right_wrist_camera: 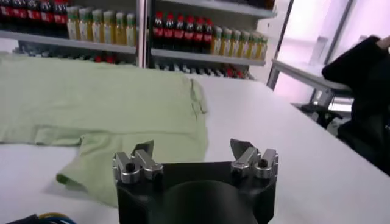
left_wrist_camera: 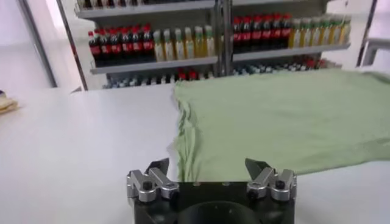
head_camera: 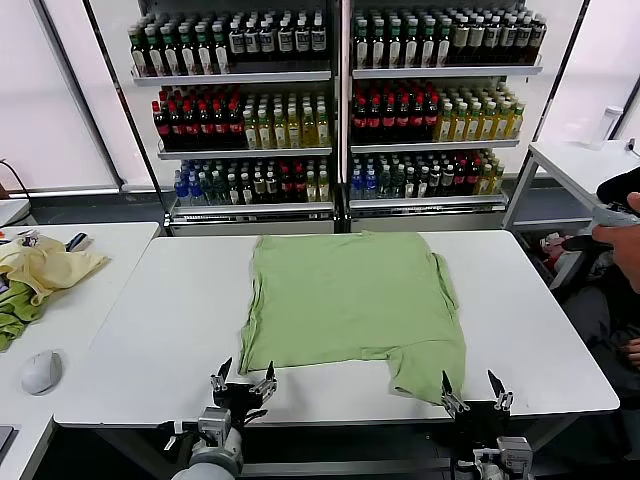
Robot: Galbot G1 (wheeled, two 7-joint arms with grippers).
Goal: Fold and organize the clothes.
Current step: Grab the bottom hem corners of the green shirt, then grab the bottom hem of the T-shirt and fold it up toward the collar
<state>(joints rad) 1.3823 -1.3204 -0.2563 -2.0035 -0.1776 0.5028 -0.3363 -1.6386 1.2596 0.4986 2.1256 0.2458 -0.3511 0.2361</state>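
The polo shirt (head_camera: 355,305) lies spread flat mid-frame on the bench (head_camera: 130,340) (ready for folding); left hand (head_camera: 243,379) and right hand (head_camera: 472,391) hover wide apart, empty, at its lower-frame hem.

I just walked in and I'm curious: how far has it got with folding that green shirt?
Barely started, it seems. The shirt lies spread flat on the white table, with one sleeve sticking out toward the near edge; no clear fold shows. Nothing is in hand: the left pincer and right pincer both sit open at the near edge, not gripping it. All the folding is left.
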